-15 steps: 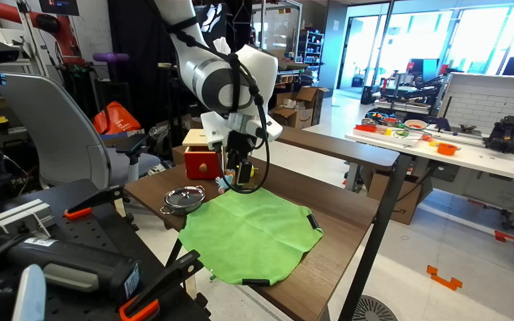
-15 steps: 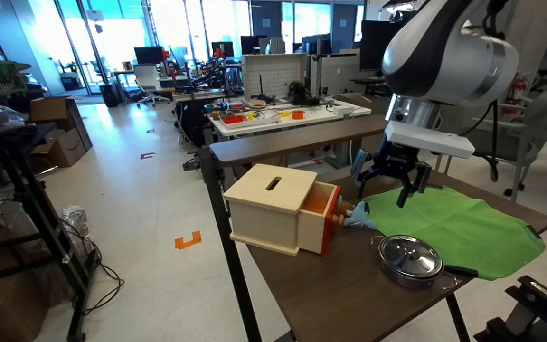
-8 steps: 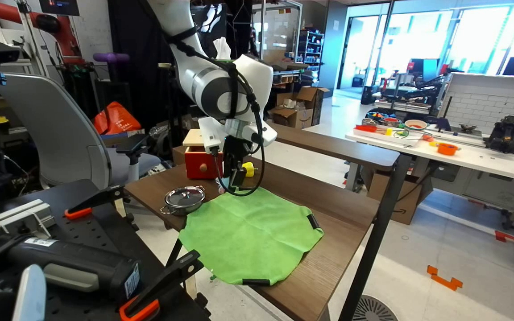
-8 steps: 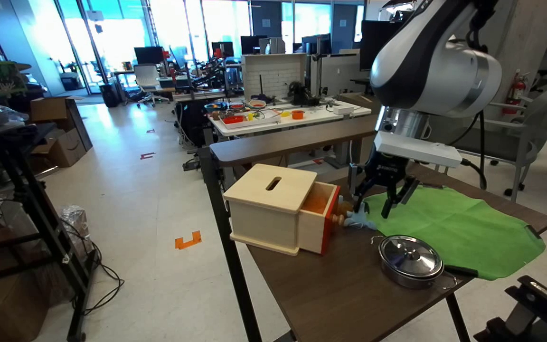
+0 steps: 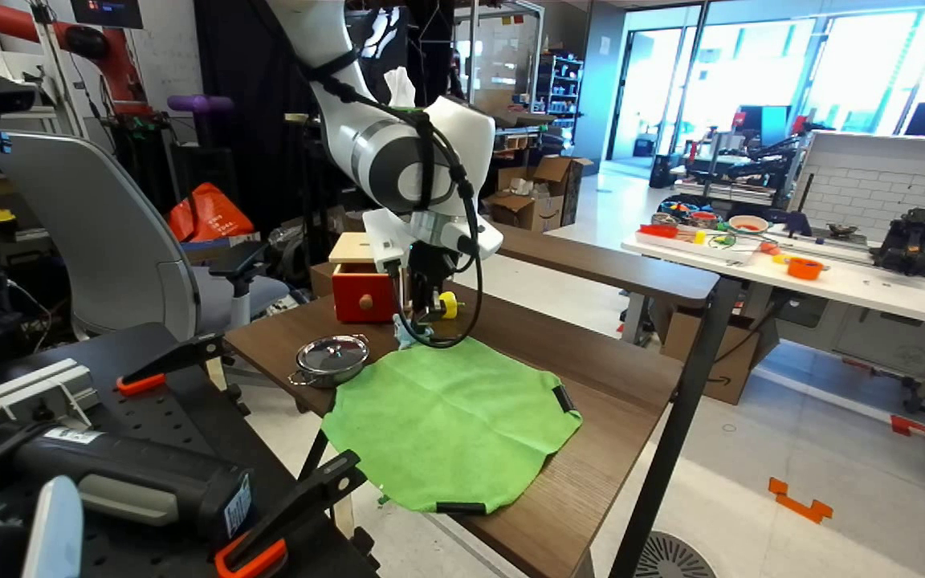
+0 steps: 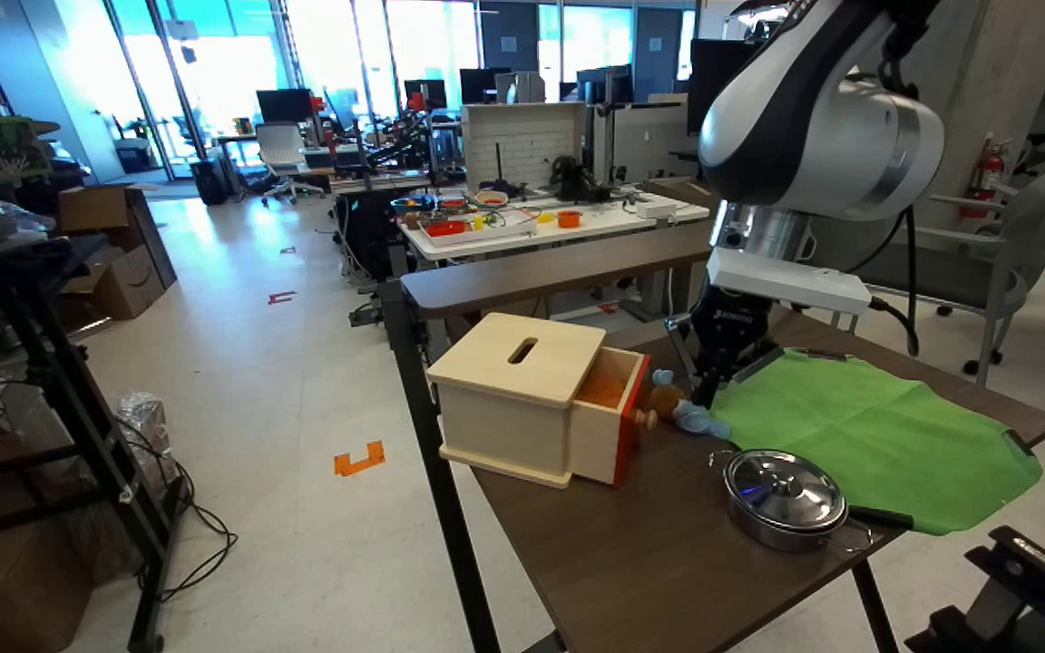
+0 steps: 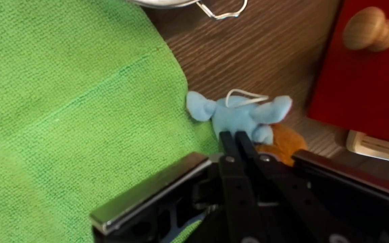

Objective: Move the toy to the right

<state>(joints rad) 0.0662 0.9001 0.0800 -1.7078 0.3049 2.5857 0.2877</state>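
The toy (image 7: 235, 116) is a small light-blue plush with an orange-brown part and a white loop. It lies between the green cloth's edge and the red drawer front. My gripper (image 7: 233, 135) points down onto it, fingertips almost together at its blue body. The bit of plush pinched between them is mostly hidden by the fingers. In an exterior view the toy (image 6: 697, 418) is beside the drawer knob, with the gripper (image 6: 704, 394) reaching it from above. In an exterior view the arm's cable and gripper (image 5: 429, 311) partly cover the toy (image 5: 408, 331).
The green cloth (image 5: 454, 425) spreads over the table (image 5: 591, 385). A wooden box (image 6: 504, 422) with its red drawer (image 5: 364, 295) pulled out stands close beside the toy. A lidded metal pot (image 6: 781, 494) sits near the cloth. Something yellow (image 5: 448, 305) shows behind the gripper.
The gripper has come down to the toy and its jaws have gone from wide apart to nearly together. The toy has turned and shifted slightly towards the cloth.
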